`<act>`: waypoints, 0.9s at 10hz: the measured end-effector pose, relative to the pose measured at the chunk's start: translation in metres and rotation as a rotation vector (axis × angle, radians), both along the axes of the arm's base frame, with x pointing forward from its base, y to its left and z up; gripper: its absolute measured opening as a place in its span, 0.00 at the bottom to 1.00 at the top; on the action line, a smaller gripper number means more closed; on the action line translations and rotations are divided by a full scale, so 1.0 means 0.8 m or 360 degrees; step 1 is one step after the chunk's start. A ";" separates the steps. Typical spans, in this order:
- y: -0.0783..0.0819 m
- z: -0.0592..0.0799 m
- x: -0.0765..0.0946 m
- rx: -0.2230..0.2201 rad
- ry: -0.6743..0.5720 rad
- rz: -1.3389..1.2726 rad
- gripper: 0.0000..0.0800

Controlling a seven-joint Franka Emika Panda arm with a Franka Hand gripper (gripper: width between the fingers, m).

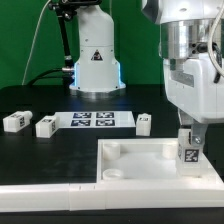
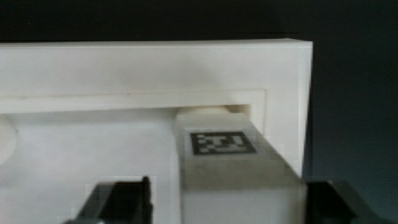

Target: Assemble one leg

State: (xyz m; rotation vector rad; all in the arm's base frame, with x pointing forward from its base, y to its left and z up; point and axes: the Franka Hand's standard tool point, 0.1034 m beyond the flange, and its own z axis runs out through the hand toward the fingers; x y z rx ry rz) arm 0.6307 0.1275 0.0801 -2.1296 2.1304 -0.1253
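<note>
My gripper (image 1: 189,133) hangs over the near right corner of the large white panel (image 1: 130,165). A small white leg (image 1: 187,150) with a black-and-white tag stands upright there, at the panel's corner socket, between my jaws. In the wrist view the leg (image 2: 235,175) runs between the two dark fingers (image 2: 121,203), with its tag facing the camera. A strip of gap shows on only the left side of the leg, so the jaws stand open astride it. Whether the leg's foot is seated in the socket is hidden.
Three more legs lie on the black table: two at the exterior view's left (image 1: 14,121) (image 1: 46,125) and one near the middle (image 1: 144,123). The marker board (image 1: 92,120) lies between them. The arm's base (image 1: 95,60) stands at the back.
</note>
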 end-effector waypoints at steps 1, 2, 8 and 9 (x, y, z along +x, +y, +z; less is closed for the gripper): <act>0.000 0.000 0.000 -0.0014 -0.0003 0.0090 0.68; 0.000 0.000 0.001 -0.0025 -0.0008 0.0163 0.77; 0.003 0.003 0.003 -0.0209 -0.0052 0.1346 0.81; 0.005 0.001 0.003 -0.0247 -0.0052 0.1548 0.81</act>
